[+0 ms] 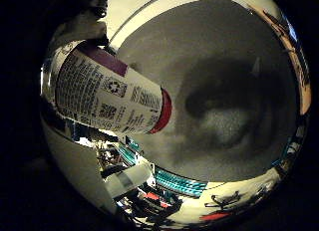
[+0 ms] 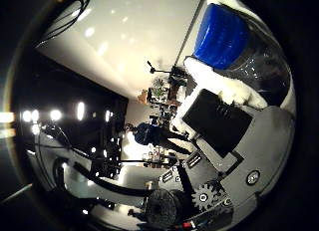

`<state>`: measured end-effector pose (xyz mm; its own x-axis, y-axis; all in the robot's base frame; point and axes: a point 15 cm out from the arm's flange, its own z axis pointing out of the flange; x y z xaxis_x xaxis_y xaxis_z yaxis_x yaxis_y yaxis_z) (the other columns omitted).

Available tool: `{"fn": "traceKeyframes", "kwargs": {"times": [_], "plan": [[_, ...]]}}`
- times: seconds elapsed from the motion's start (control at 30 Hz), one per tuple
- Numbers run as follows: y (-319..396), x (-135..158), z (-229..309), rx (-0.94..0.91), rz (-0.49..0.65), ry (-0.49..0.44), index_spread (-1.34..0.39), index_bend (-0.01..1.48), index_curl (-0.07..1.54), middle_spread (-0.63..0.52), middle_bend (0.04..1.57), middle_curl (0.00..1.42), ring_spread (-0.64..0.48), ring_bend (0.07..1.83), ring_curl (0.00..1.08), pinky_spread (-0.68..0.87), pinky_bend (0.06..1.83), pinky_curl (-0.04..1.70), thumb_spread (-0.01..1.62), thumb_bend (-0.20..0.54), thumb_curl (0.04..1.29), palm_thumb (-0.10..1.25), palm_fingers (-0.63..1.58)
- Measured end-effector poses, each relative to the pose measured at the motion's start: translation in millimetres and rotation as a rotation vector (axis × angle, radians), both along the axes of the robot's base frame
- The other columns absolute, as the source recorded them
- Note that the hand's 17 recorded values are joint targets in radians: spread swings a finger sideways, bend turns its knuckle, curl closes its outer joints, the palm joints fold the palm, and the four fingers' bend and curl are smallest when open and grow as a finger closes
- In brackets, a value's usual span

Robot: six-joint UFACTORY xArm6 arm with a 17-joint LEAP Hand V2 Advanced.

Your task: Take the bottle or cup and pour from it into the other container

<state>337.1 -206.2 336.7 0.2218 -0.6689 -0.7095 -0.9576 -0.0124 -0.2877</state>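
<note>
In the right little finger side palm view a bottle (image 1: 105, 92) with a white printed label, a purple band and a red end lies tilted close to the palm, above a grey table (image 1: 224, 52). In the right thumb side palm view a blue ribbed part (image 2: 224, 34) with clear plastic beside it sits against white and black fingers (image 2: 221, 119) of my hand, which curl round it. I cannot tell whether this blue part belongs to the same bottle.
A dark shadow (image 1: 214, 107) falls on the grey table under the hand. Past the table edge lies a room with furniture (image 1: 169, 181). The thumb side view looks up at a dark ceiling (image 2: 120, 42) with lights and at stands (image 2: 150, 131).
</note>
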Motion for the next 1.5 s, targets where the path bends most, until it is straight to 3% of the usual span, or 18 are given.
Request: {"fn": "traceKeyframes", "kwargs": {"times": [0.23,0.87,1.5], "plan": [[47,15,22,-0.151,0.093,0.052,-0.19,1.14,0.83,-0.11,1.36,0.72,-0.18,1.45,0.64,-0.19,1.46,0.69,0.59,-0.018,0.88,1.08,1.14],[180,49,74,-0.752,0.238,0.068,-0.19,1.14,0.82,-0.11,1.37,0.73,-0.18,1.44,0.65,-0.21,1.37,0.83,0.57,-0.019,0.93,1.07,1.14],[256,92,75,-1.43,0.436,-0.069,-0.19,1.14,0.82,-0.11,1.36,0.73,-0.18,1.45,0.65,-0.22,1.31,0.9,0.54,-0.019,0.95,1.06,1.15]]}}
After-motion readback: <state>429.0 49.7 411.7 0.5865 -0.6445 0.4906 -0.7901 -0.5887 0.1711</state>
